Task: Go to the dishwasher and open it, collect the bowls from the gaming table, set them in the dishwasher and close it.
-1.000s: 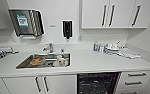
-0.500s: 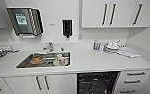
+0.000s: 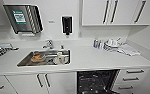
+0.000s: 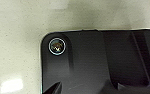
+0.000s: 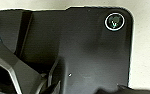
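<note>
— Right, where's the dishwasher point(image 3: 97, 82) from where you're sitting?

— Straight ahead and low, under the white counter point(image 3: 91, 58), a bit right of the middle of my head camera. Its front is already down: I'm looking into a dark cavity with racks where a steel panel would be. The sink point(image 3: 44, 58) sits to its left, with an orange bowl point(image 3: 37, 57) and some pale dishes in it, and drawers point(image 3: 133, 77) flank it on the right.

— Which way does it face?

— Toward me. The mouth opens toward the robot, and the opening runs widest side to side along the counter edge. The lowered door runs out past the bottom of my view, so I can't say how far it reaches toward the base.

— Which arm is closer?

— My guess is the right, since the opening lies right of centre, but that's a guess. Neither arm comes into the head camera. Each wrist camera gives me the dark plate of the robot itself over a pale speckled surface.

— And the grippers, holding anything?

— I can't tell. Nothing there shows me whether either one is closed, loose, or carrying a bowl.

— So how far along are we?

— I'd judge the opening step done. The games table isn't in front of me, so the collecting is the part I can't vouch for.
</note>
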`<state>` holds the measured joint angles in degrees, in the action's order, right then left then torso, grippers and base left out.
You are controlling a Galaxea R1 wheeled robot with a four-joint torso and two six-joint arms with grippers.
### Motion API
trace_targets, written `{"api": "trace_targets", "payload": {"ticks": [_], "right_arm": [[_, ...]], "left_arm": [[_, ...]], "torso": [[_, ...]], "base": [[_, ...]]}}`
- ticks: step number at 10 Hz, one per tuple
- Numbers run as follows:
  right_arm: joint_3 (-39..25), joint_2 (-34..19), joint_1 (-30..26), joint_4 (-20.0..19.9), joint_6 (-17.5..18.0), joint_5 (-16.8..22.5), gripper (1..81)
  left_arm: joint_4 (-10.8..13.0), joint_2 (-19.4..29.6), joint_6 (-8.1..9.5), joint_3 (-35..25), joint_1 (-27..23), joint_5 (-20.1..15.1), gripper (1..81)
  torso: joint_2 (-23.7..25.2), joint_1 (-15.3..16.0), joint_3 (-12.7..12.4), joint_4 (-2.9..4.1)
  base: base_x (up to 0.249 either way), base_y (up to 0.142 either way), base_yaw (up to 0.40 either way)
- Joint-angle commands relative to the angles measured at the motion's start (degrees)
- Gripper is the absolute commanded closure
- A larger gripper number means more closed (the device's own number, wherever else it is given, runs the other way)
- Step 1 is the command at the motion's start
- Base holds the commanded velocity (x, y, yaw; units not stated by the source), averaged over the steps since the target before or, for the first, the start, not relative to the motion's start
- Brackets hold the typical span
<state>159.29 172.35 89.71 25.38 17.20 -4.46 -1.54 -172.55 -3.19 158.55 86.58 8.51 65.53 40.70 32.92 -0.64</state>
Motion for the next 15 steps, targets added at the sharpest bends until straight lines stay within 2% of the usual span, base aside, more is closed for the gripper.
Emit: {"api": "trace_targets", "payload": {"ticks": [1,3,5,7,8,10,15], "right_arm": [[0.5,-0.4,-1.8,0.3,0.3,2.9,1.0],[0.2,-0.3,-1.9,0.3,0.3,2.9,1.0],[0.1,-0.2,-1.9,0.4,0.2,2.7,1.0],[0.0,-0.2,-1.9,0.4,0.2,2.5,1.0],[0.0,-0.2,-1.9,0.4,0.2,2.4,1.0],[0.0,-0.2,-1.9,0.5,0.1,2.4,1.0],[0.0,-0.1,-2.2,0.3,0.0,2.7,1.0]], "left_arm": [[-0.2,0.4,-0.32,0.5,-1.5,-3.1,1.0],[0.0,0.5,-0.41,0.4,-1.5,-3.1,1.0],[0.0,0.4,-0.41,0.4,-1.5,-3.1,1.0],[0.0,0.3,-0.41,0.5,-1.5,-4.6,1.0],[0.0,0.3,-0.41,0.4,-1.5,-4.6,1.0],[0.0,0.2,-0.41,0.4,-1.5,-4.6,1.0],[0.2,-0.1,-0.5,0.4,-1.5,-4.6,1.0]], "torso": [[-5.7,-3.6,-4.9,0.0],[-8.7,-5.6,-7.1,0.0],[-12.6,-8.1,-10.9,0.0],[-16.7,-10.8,-14.5,0.0],[-18.7,-12.1,-15.2,0.0],[-22.4,-14.6,-13.9,0.0],[-32.1,-20.9,-14.7,0.0]], "base": [[0.0,0.0,0.0],[0.0,0.0,0.0],[0.0,0.0,0.0],[0.0,0.0,0.0],[0.0,0.0,0.0],[0.0,0.0,0.0],[0.0,0.0,0.0]]}}
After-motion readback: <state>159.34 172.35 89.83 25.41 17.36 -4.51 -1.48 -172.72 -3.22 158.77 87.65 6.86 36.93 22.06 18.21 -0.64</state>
